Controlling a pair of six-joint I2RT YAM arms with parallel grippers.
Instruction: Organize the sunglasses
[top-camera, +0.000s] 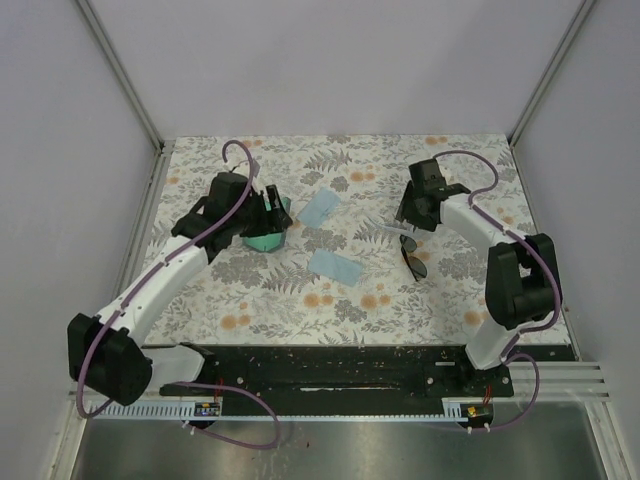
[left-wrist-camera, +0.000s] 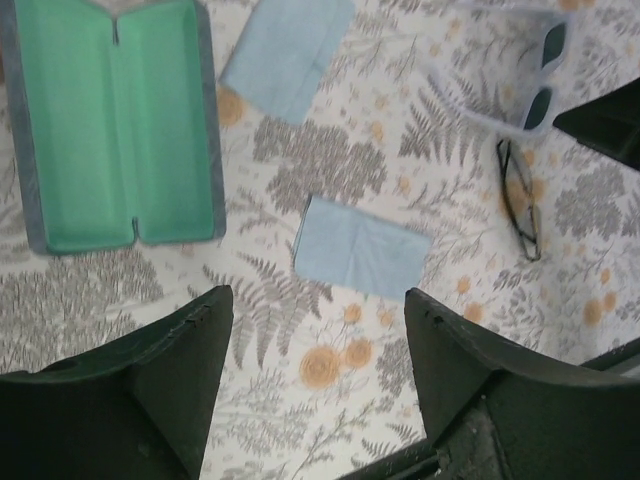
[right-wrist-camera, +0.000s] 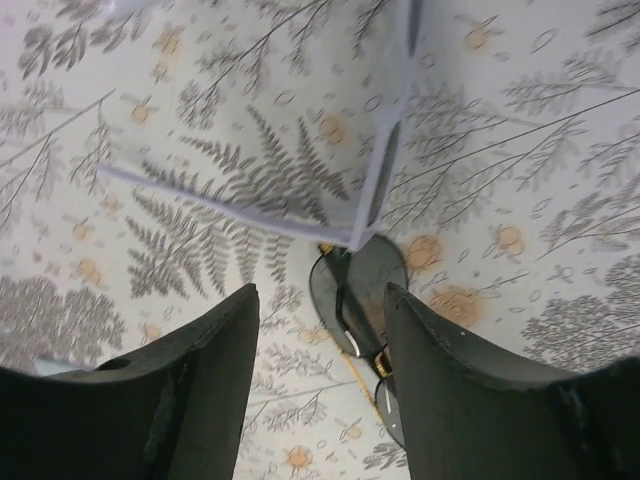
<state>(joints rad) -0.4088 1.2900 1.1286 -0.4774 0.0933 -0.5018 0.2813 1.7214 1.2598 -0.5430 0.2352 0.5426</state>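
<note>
Left hand (left-wrist-camera: 315, 300): fingers wide apart, empty, above the floral tabletop (left-wrist-camera: 300, 400) near an open green-lined case (left-wrist-camera: 110, 120). Right hand (right-wrist-camera: 320, 295): fingers apart, gripping nothing, over the dark sunglasses (right-wrist-camera: 365, 280), which lie on the tabletop just beside the pale-framed sunglasses (right-wrist-camera: 385, 170).

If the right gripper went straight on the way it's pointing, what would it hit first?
Probably the thin-framed dark-lensed sunglasses on the floral tablecloth, lying just ahead between the right gripper's open jaws; depth is unclear.
</note>
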